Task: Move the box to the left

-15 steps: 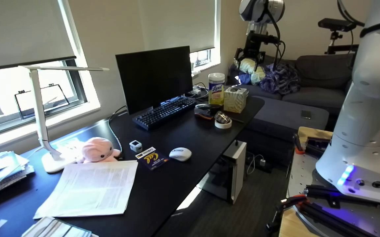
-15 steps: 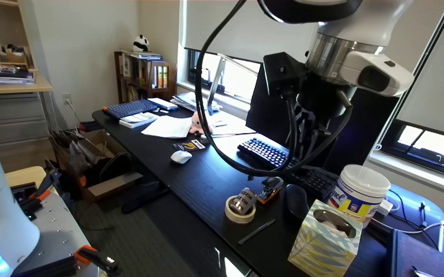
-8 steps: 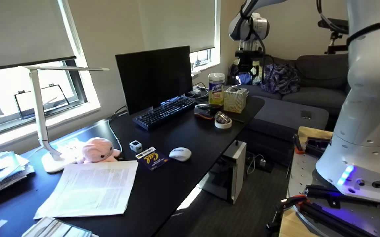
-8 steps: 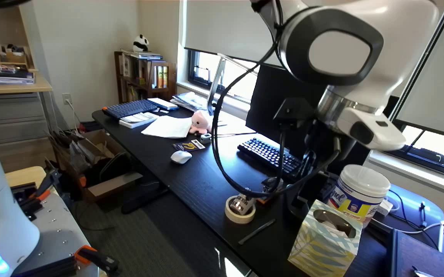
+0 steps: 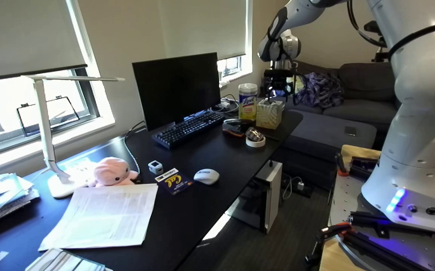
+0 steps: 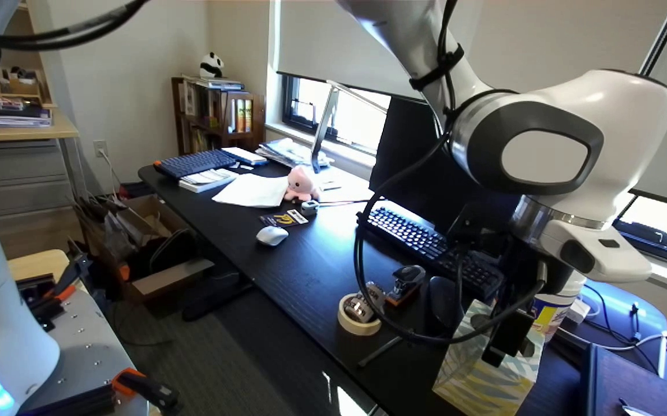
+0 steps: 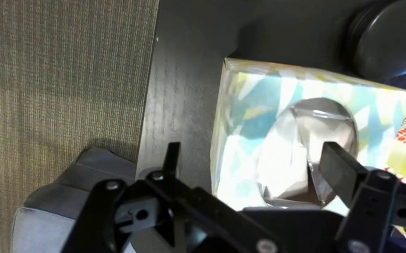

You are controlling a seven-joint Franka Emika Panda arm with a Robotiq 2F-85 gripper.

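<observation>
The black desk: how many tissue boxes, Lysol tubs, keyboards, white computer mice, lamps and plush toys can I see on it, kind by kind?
Tissue box: 1
Lysol tub: 1
Keyboards: 2
White mouse: 1
Lamp: 1
Plush toy: 1
Total: 7

Beige walls [image 5: 123, 30] frame bright windows [image 5: 2, 111], their upper parts covered by pale roller shades [image 5: 25, 35]. The black worktop [image 5: 187, 210] runs alongside, light glaring off part of it. Near one end stands a dark grey sofa [image 5: 368, 81]. In an exterior view, a low wooden bookcase [image 6: 259, 115] sits in the corner by a window, and a light wood desk [image 6: 21, 133] stands over grey drawers [image 6: 12, 167]. A strip of sunlight [image 5: 217, 227] lies on the dark carpet [image 5: 277, 244].
</observation>
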